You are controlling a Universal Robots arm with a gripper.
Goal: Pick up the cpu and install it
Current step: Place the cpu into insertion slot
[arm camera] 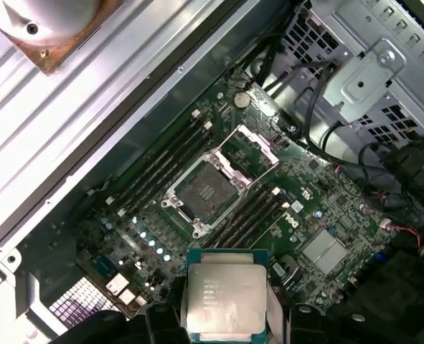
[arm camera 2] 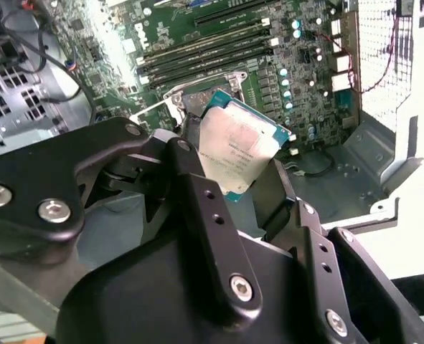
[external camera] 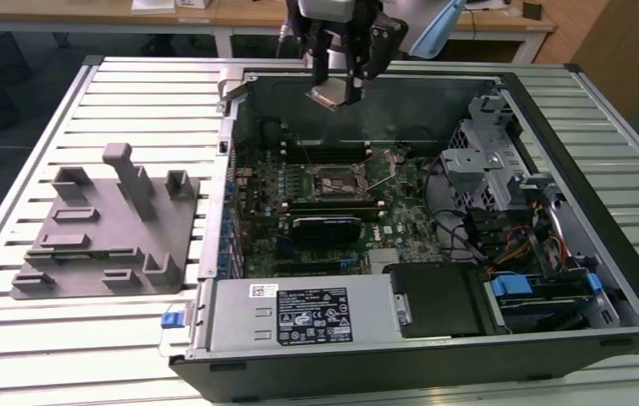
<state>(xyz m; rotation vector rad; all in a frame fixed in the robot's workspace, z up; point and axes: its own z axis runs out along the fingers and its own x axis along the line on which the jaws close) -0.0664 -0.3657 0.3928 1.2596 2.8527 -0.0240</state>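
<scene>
Carry step: hand [external camera: 336, 91] pinching cpu [arm camera: 224, 301], tilted, above the open socket [arm camera: 203, 190] (lid looks raised). Seating likely needs cpu levelled, squared to socket.

1. The black two-finger gripper [external camera: 338, 91] hangs fingers-down over the open black computer case [external camera: 410, 372], near its far wall in the exterior view.
2. Its fingers [arm camera 2: 194, 179] clamp the flat square silvery cpu [arm camera 2: 237, 150], tilted, well above the case floor.
3. The pale wrist [external camera: 331, 10] sits directly above.

Exterior view angled down, wrist views share motherboard [arm camera: 305, 208] [arm camera 2: 298, 68]
</scene>
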